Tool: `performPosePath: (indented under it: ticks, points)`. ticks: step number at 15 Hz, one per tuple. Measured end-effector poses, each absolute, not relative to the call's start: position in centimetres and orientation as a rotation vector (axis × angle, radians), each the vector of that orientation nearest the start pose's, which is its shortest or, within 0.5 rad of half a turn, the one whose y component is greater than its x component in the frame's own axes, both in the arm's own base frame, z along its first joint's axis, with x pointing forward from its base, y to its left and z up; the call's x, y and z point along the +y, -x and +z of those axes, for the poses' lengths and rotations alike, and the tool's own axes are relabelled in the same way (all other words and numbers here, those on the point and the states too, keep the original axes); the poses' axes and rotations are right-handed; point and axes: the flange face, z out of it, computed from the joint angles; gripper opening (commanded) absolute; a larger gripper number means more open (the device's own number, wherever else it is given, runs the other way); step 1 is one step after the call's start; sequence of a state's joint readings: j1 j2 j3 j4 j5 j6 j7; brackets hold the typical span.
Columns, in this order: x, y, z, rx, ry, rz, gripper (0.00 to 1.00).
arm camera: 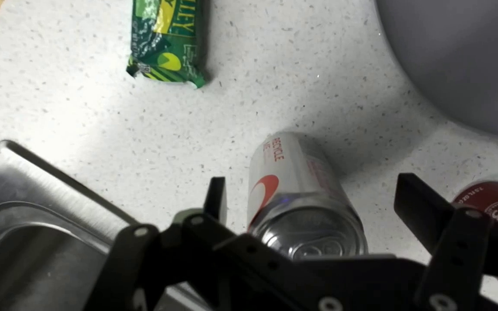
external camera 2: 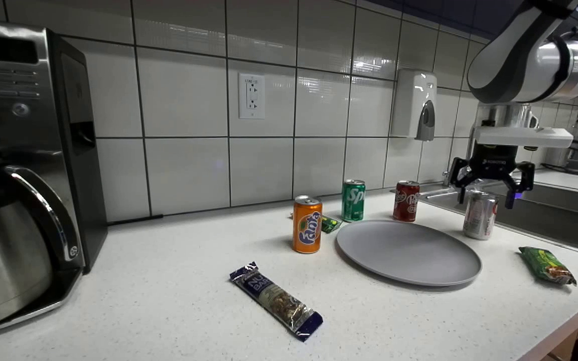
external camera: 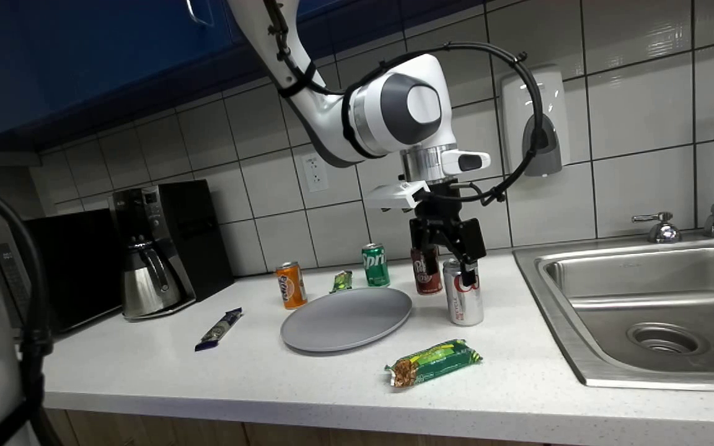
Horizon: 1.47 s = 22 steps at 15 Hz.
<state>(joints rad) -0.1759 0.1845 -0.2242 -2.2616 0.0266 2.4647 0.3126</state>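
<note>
Across the wrist view, we start at left with the sink [arm camera: 24, 177]; anything toppled that way could roll over its rim. Next comes the green bar [arm camera: 167, 47], lying well apart from the gripper [arm camera: 311, 190], so we expect little trouble there. The silver can [arm camera: 298, 177] stands upright, showing between the fingertips; the jaws are wide and hold nothing, with a gap visible on either side of it. How far the tips reach below its lid we cannot tell: a pinch too near the top could slip or tilt it. Farther right we see the plate [arm camera: 469, 65] and the red can [arm camera: 489, 198] beyond the finger; a sideways drift could knock that can over.
</note>
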Motion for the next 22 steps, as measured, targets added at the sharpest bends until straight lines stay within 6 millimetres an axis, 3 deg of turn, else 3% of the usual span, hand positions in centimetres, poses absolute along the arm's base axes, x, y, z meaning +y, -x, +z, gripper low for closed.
performPosePath:
  ticks: [7, 8, 9, 12, 14, 22]
  points:
    - [-22.2, -51.0, 27.6, 1.148, 2.968, -0.037, 1.0]
    - [-22.3, -51.2, 27.4, 1.149, 2.97, -0.036, 0.75]
    - [-22.5, -51.4, 27.3, 1.149, 2.972, -0.035, 0.74]
    - [-22.7, -51.9, 27.0, 1.15, 2.977, -0.036, 0.49]
    - [-22.8, -52.1, 26.9, 1.152, 2.978, -0.037, 0.38]
    - [-23.1, -52.0, 27.0, 1.161, 2.976, -0.038, 0.38]
